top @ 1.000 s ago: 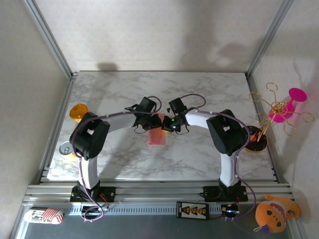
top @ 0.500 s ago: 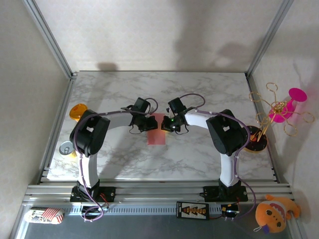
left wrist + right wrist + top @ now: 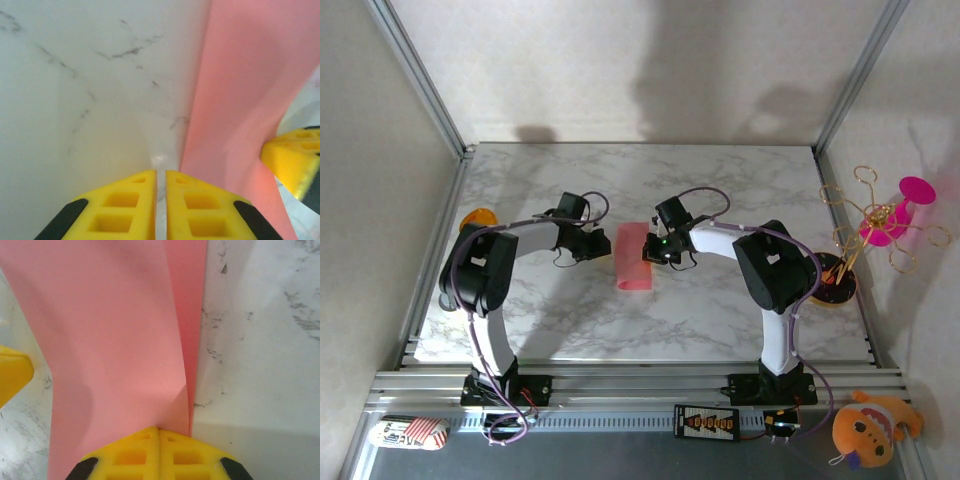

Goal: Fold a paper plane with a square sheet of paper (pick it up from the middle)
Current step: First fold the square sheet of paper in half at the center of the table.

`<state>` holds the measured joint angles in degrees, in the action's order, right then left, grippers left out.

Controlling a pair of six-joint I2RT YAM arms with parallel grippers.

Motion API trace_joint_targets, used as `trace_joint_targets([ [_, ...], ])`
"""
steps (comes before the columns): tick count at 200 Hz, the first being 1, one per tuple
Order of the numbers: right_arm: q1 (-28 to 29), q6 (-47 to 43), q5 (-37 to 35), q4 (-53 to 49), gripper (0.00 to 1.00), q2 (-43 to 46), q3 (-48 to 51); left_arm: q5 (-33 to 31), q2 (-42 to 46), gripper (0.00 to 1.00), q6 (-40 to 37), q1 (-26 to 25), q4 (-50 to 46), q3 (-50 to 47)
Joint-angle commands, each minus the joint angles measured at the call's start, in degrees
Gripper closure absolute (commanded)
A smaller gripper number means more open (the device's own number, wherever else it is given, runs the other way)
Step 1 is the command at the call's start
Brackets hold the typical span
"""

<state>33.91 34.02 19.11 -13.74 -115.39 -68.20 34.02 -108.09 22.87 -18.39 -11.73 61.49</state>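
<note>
The square sheet of paper lies folded in two layers on the counter, directly ahead of my right fingers and just to the right of my left fingers. My right fingers are pressed together and pinch the near edge of the paper, opposite the fold line; there the upper layer rises a little from the lower one. My left fingers are slightly open, with nothing between them, just beside the paper's edge. I judge the paper to be very light, thin and soft. It will slide easily on the smooth marble and take a wrong crease if squeezed carelessly. The best hold seems to be near the middle fold, where two layers give some stiffness.
</note>
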Motion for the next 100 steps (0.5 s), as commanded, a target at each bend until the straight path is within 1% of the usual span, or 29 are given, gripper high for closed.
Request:
trace_joint_targets([
  [1, -0.6, -1.2, -18.7, -12.6, 0.98, -10.8, 7.2, 4.1, 2.4, 0.87, 4.2, -2.8, 5.6, -1.5],
  [32, -0.6, -1.1, -18.7, -12.0, 0.98, -11.2, 7.9, 3.3, -1.5, 0.88, 5.4, -6.3, 6.3, -0.2],
  [57, -0.6, -1.0, -18.6, -11.6, 0.98, -11.3, 8.2, 1.4, -3.6, 0.88, 4.8, -7.7, 4.1, 0.6],
  [74, -0.6, -0.8, -18.4, -11.4, 0.98, -11.3, 8.2, -0.8, -4.1, 0.88, 3.1, -7.5, 1.8, -0.1],
  [81, -0.6, -0.8, -18.3, -11.4, 0.98, -11.4, 8.2, -0.6, -4.0, 0.88, 2.4, -7.1, 1.5, -1.0],
  [89, -0.6, -0.8, -18.4, -11.3, 0.98, -11.4, 8.2, 0.2, -3.7, 0.88, 1.8, -6.2, 1.7, -2.6],
  [100, -0.6, -0.8, -18.5, -11.2, 0.98, -11.3, 8.2, -0.6, -3.1, 0.88, 0.9, -4.4, 0.7, -4.7],
])
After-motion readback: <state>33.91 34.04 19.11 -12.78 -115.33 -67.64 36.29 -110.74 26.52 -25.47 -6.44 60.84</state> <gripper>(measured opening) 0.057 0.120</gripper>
